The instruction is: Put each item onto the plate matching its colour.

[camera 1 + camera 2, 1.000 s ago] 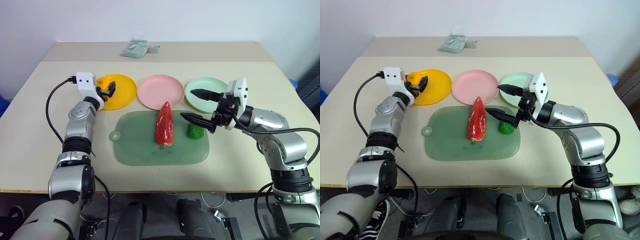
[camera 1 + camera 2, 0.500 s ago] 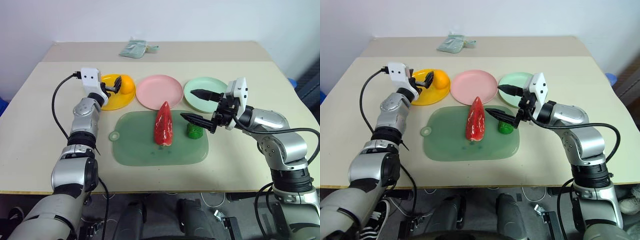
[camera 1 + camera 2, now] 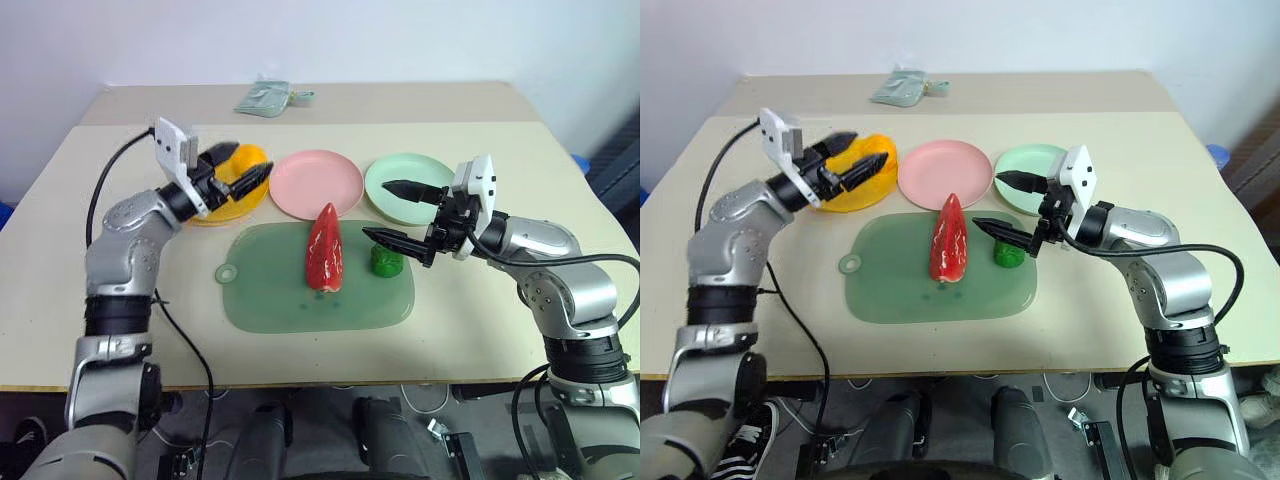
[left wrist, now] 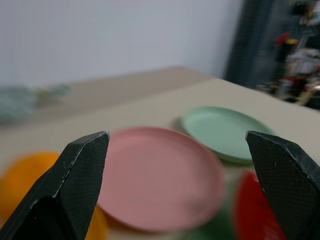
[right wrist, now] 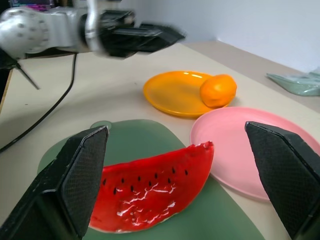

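A: Where do the task's things lie relative to the fingers?

B: The round orange toy fruit [image 5: 218, 90] rests on the shallow yellow plastic plate [image 5: 175, 92], at its rim nearest the pink plate [image 3: 318, 183]. The left gripper [image 3: 243, 170] hovers above the yellow plate, its two black fingers [image 4: 67, 195] apart and empty, pointing toward the pink plate. The red watermelon wedge with pale rind [image 3: 324, 248] lies on the large dark-green rounded-rectangle mat [image 3: 270, 300]. The bumpy dark-green ball [image 3: 387, 261] sits on the mat just beside the wedge, directly below the right gripper [image 3: 396, 212], whose fingers are spread wide, one above the other, holding nothing. The light mint-green plate [image 3: 405, 183] lies bare behind that gripper.

A: What does one view add to another?

B: The right wrist view shows the wedge's glossy red face with black seeds, and the orange toy touching the yellow plate; it also catches the left gripper above the beige surface [image 5: 125, 80]. The left wrist view looks level across the pink and mint plates. The head views show the three plates in a row behind the mat, and a small pale teal pouch [image 3: 266, 98] well apart at the far edge.

A: Materials and shapes?

B: The plates are smooth, round, equal in size; the mat is flat with a small ring tab; the fingers are matt black, tapering, with a fine textured grip face.
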